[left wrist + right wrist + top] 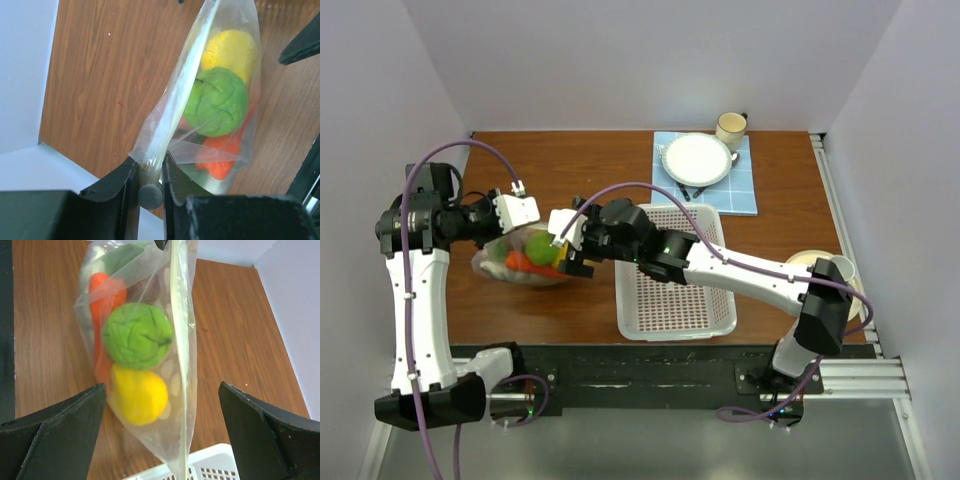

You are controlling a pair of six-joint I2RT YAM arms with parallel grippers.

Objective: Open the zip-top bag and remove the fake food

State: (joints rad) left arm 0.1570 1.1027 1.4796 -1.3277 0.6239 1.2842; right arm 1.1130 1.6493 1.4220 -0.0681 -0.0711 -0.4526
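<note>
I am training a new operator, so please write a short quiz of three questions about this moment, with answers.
1. True or false: the right gripper is shut on the zip-top bag.
2. What does the left gripper pinch? A) the bag's edge B) a sponge C) nothing
3. Fill in: in the top view, the white basket lies under the ___ arm.
Key: 1 false; 2 A; 3 right.

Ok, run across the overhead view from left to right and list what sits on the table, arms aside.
zip-top bag → white basket → cream bowl at the right edge. The plate and mug lie farther back within the basket's span, so they are left out.
</note>
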